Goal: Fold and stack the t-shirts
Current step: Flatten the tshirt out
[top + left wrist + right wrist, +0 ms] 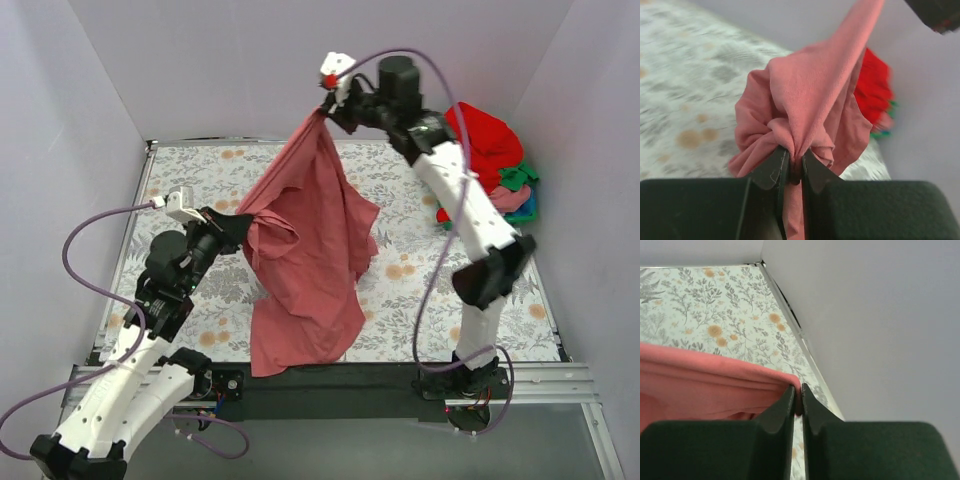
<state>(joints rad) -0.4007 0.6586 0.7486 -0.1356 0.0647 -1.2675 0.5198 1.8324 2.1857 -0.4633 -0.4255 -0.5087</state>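
The dusty rose-pink t-shirt (310, 250) hangs in the air between both arms, its lower end draping down to the table's near edge. My left gripper (240, 222) is shut on a bunched fold of it (805, 115), with cloth running down between the fingers (771, 172). My right gripper (325, 108) is raised high at the back and is shut on an upper edge of the shirt (715, 385). A pile with a bright red t-shirt (485, 140) on top, and pink and green ones under it, lies at the right back; it also shows in the left wrist view (874, 90).
The table has a floral cloth (200, 170) and is boxed in by pale walls at the left, back and right. A black strip (320, 378) runs along the near edge between the arm bases.
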